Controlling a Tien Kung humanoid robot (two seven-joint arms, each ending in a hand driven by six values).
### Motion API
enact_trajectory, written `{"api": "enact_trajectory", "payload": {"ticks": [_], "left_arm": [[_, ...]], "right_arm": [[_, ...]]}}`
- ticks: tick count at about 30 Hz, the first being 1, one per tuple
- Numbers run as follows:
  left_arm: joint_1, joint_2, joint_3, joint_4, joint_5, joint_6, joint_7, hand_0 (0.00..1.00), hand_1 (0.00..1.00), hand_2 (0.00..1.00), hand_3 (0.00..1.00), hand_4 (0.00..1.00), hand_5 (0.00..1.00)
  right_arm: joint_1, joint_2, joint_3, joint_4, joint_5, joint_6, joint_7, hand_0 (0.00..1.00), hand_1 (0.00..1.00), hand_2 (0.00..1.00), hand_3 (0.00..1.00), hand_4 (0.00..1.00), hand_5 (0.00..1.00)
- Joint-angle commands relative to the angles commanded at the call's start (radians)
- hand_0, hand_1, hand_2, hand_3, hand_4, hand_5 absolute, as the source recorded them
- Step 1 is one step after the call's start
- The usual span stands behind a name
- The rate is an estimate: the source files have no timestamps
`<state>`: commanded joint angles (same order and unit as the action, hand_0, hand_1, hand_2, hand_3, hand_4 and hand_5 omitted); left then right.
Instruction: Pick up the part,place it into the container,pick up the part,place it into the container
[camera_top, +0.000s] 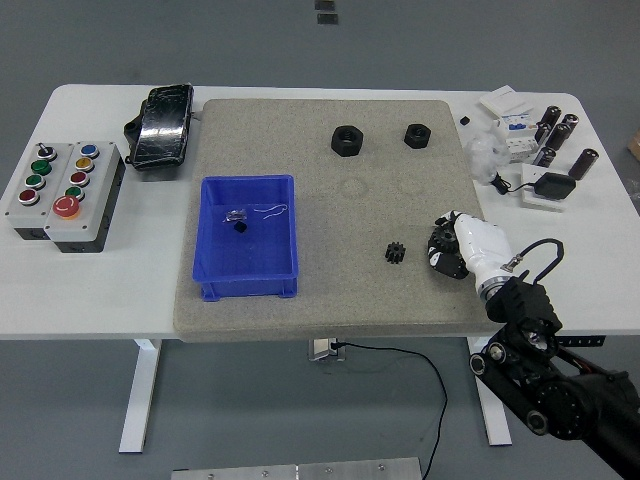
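A small black gear (394, 253) lies on the grey mat (320, 290) right of centre. My right hand (438, 250), white-backed with dark fingers, hovers just right of the gear and apart from it; its fingers are bent loosely downward and hold another black gear. The blue container (212, 240) stands on the mat's left side with a small black part (240, 226) and a thin wire inside. Two black nuts (346, 140) (416, 134) sit at the mat's far side. The left arm is out of view.
A button box (62, 190) and a black pouch (160, 125) lie on the white table's left. Small boxes, dark cylinders (556, 133) and a black adapter (552, 186) crowd the far right corner, behind my right hand.
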<state>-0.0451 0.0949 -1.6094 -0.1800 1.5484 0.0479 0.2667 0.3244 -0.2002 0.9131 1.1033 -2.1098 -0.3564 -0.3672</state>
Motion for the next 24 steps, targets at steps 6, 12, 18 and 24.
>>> {"api": "enact_trajectory", "payload": {"ticks": [6,12,18,24], "left_arm": [[0.000,-0.001,0.001,0.000,0.000,0.000,0.000,0.667,0.630,0.551,0.602,0.700,0.348],[0.001,-0.002,0.002,0.000,-0.002,0.001,0.000,0.666,0.630,0.551,0.603,0.701,0.348],[-0.001,0.000,0.000,0.000,0.001,0.000,0.002,0.666,0.630,0.551,0.603,0.702,0.348],[-0.001,0.001,-0.002,0.000,0.003,0.000,0.004,0.666,0.630,0.551,0.603,0.703,0.349]], "right_arm": [[0.006,-0.001,-0.010,-0.003,-0.003,-0.019,-0.002,0.656,0.606,0.529,0.564,0.156,0.002],[0.029,-0.007,-0.025,0.030,-0.011,-0.034,-0.010,0.661,0.611,0.536,0.571,0.195,0.002],[0.080,0.012,-0.053,0.113,-0.007,-0.048,-0.021,0.659,0.611,0.533,0.570,0.237,0.002],[0.132,0.055,-0.128,0.188,0.034,-0.065,-0.014,0.649,0.611,0.536,0.576,0.259,0.002]]}}
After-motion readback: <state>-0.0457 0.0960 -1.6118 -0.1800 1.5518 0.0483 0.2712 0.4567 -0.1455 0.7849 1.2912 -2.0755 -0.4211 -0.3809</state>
